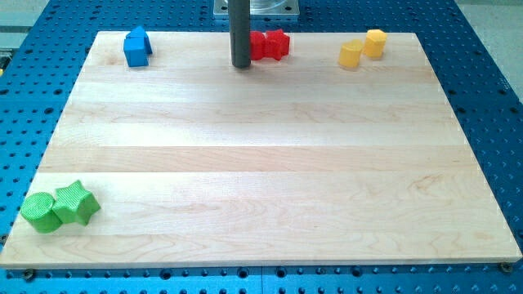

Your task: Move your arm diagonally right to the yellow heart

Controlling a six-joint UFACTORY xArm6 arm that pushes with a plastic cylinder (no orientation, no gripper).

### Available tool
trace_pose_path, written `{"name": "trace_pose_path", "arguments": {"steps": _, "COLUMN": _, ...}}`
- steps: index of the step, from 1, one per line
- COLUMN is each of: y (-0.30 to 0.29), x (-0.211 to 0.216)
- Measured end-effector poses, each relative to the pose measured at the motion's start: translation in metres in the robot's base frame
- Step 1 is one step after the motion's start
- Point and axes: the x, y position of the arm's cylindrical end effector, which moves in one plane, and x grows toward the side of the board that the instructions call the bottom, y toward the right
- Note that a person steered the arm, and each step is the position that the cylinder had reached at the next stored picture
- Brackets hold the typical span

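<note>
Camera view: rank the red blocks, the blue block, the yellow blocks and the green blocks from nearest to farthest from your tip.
From my tip, at the view's top centre:
1. red blocks, right beside it on the view's right.
2. blue block at top left and yellow blocks at top right: too close to call.
3. green blocks, bottom left corner.

- Wooden board, pale, sits on a blue perforated bench.
- View's top left: blue block.
- Top centre: red blocks, my tip just to their left.
- Top right: yellow heart touching a yellow hexagon.
- Bottom left: green cylinder touching a green star.
</note>
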Motion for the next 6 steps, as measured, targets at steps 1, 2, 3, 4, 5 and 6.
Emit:
{"name": "trace_pose_path", "arguments": {"steps": 1, "y": 0.000, "x": 0.000}}
{"name": "trace_pose_path", "arguments": {"steps": 2, "y": -0.002, "x": 0.001}}
{"name": "trace_pose_path", "arguments": {"steps": 3, "y": -0.005, "x": 0.013}}
{"name": "trace_pose_path", "arguments": {"steps": 4, "y": 0.005, "x": 0.067}}
{"name": "trace_pose_path", "arguments": {"steps": 5, "y": 0.069, "x": 0.082}}
{"name": "trace_pose_path", "arguments": {"steps": 6, "y": 0.093, "x": 0.082}}
